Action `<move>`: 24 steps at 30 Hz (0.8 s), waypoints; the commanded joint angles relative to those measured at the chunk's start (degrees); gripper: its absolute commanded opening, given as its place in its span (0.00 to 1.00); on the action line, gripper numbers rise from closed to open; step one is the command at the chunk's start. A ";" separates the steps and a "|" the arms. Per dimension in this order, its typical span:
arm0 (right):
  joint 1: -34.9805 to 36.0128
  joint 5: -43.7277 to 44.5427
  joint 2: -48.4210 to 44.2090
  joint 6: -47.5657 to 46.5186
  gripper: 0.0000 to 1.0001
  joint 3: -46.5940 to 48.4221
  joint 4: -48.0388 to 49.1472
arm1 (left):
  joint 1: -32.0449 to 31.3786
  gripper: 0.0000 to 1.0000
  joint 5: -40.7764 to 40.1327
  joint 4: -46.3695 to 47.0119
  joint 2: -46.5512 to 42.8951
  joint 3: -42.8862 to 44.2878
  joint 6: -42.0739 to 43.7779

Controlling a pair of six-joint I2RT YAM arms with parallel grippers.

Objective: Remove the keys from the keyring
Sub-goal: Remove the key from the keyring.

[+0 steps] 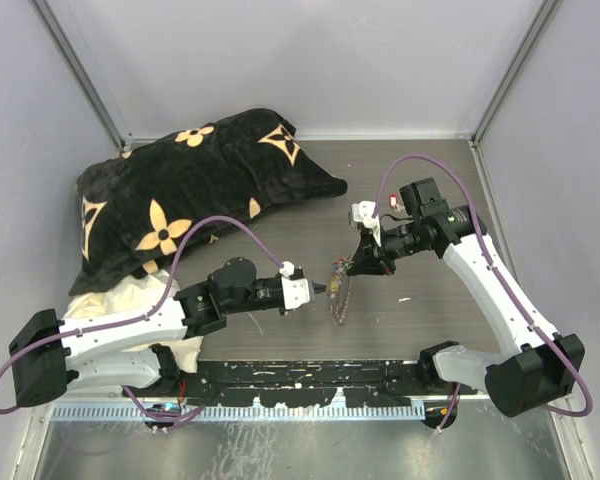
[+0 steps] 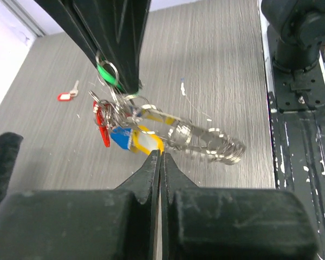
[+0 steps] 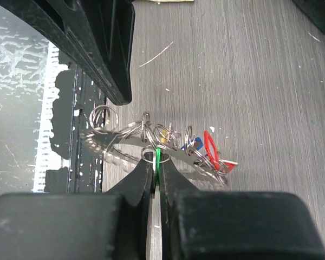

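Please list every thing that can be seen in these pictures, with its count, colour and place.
table: one, grey wood grain, under everything
keyring: one, silver coil, at the table's middle
keys: several, green, red, blue and yellow heads, bunched on the keyring
loose key: one, red head, lying apart from the bunch
pillow: one, black with tan flowers, far left
cloth: one, cream, under the pillow
right claw: one, black, shut on a green key
left claw: one, black, shut, tip beside the yellow key
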 commanded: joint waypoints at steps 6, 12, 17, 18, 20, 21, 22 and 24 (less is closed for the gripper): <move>-0.55 -5.38 -1.88 -3.64 0.01 0.37 0.35 | -0.36 0.00 -0.58 1.39 0.99 -0.58 -2.36; -0.59 -4.60 -2.26 -3.64 0.01 -0.26 0.82 | 1.26 0.35 -1.82 1.99 -1.01 0.25 -11.26; -0.55 -4.60 -2.46 -3.63 0.01 -0.71 1.20 | 4.87 0.52 0.22 5.87 -2.94 -0.34 -24.45; -0.54 -4.61 -2.56 -3.64 0.01 -0.68 1.22 | 5.31 0.57 -0.10 6.69 -2.91 -0.18 -28.40; -0.55 -4.40 -2.64 -3.26 0.01 -0.69 1.48 | 5.87 0.59 0.05 7.35 -2.35 0.68 -34.10; -0.55 -4.22 -2.71 -2.93 0.01 -0.75 1.72 | 6.03 0.59 -0.03 7.10 -1.86 1.48 -36.57; -0.54 -4.06 -2.77 -2.47 0.01 -0.83 2.05 | 6.02 0.60 -0.50 6.21 -1.39 2.47 -39.25; -0.55 -3.26 -2.87 -1.04 0.01 -1.06 3.27 | 6.04 0.60 -2.07 3.86 -0.49 4.69 -44.39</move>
